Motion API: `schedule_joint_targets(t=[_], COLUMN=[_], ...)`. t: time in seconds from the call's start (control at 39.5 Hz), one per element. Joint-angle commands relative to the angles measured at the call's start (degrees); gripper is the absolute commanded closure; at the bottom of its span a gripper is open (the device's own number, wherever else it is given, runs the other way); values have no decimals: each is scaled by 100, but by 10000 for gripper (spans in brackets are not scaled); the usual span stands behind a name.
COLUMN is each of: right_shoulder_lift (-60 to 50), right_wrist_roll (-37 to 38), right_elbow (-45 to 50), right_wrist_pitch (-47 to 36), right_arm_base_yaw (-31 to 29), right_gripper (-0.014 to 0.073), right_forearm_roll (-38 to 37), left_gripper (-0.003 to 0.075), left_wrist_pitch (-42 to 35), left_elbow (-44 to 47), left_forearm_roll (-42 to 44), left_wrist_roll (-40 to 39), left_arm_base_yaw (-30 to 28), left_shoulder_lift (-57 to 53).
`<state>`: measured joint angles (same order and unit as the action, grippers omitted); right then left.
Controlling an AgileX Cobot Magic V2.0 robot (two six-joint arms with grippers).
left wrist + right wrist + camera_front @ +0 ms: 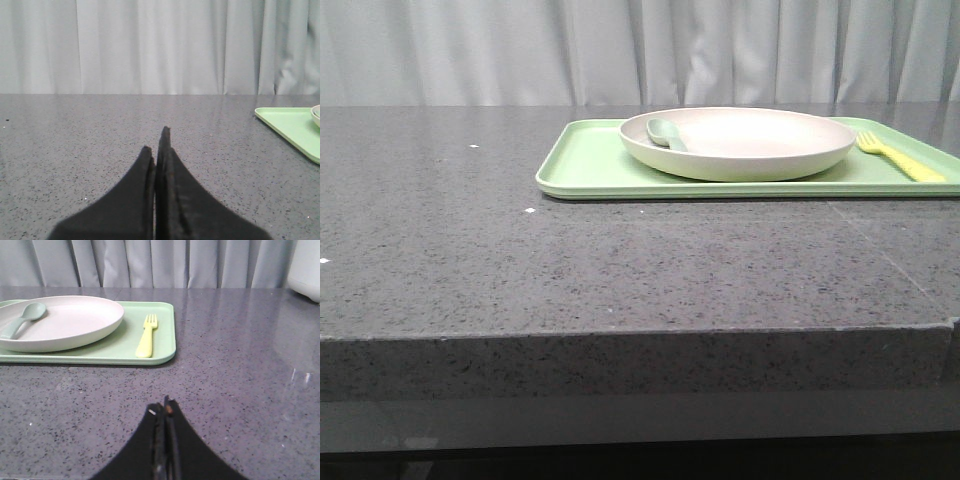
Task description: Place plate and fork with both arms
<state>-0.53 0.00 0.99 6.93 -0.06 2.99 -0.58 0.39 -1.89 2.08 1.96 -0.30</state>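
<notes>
Fork [146,336]: pale yellow, lying flat on the tray [165,335], in the bare strip just beside the plate [70,322] on the robot's right, not touching it. Long axis runs roughly away from the robot; tines at the far end, handle end toward the near rim.

Plate [740,142]: cream, round, upright on the tray, covering most of its middle.

Spoon [665,132]: grey-green, inside the plate at its left side, bowl toward the far rim, handle angled toward the robot.

Tray [582,165]: light green, rectangular, flat on the grey speckled table [570,270], set toward the far right of it.

View differences: the front view shows the whole set but cuts the tray at its right end and shows neither arm. The right wrist view shows the fork full length and the spoon [22,319]. The left wrist view catches only a tray corner [292,127] and a sliver of the plate [316,116] at the picture's edge; no fork.

Left gripper [156,150]: low over bare table, well apart from the tray, fingers pressed together, holding nothing.

Right gripper [164,410]: low over the table, well back from the tray's near rim, facing the fork, fingers pressed together, empty.
</notes>
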Motion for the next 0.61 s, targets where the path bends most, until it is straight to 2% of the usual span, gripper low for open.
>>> schedule_joint_targets(t=[0.0, 0.58], right_shoulder_lift=[-112, -112], right_wrist_roll=[-33, -33], right_elbow=[35, 35], right_wrist_pitch=[-833, -903], right_arm_base_yaw=[-44, -49], right_gripper=[661, 661], right_forearm_roll=[-67, -67], left_gripper=[738, 738], left_wrist_pitch=[-484, -484], left_elbow=[15, 15], left_forearm_roll=[-6, -6], left_wrist_roll=[-70, -70], left_arm_base_yaw=[-8, -8], left_shoulder_lift=[-133, -133])
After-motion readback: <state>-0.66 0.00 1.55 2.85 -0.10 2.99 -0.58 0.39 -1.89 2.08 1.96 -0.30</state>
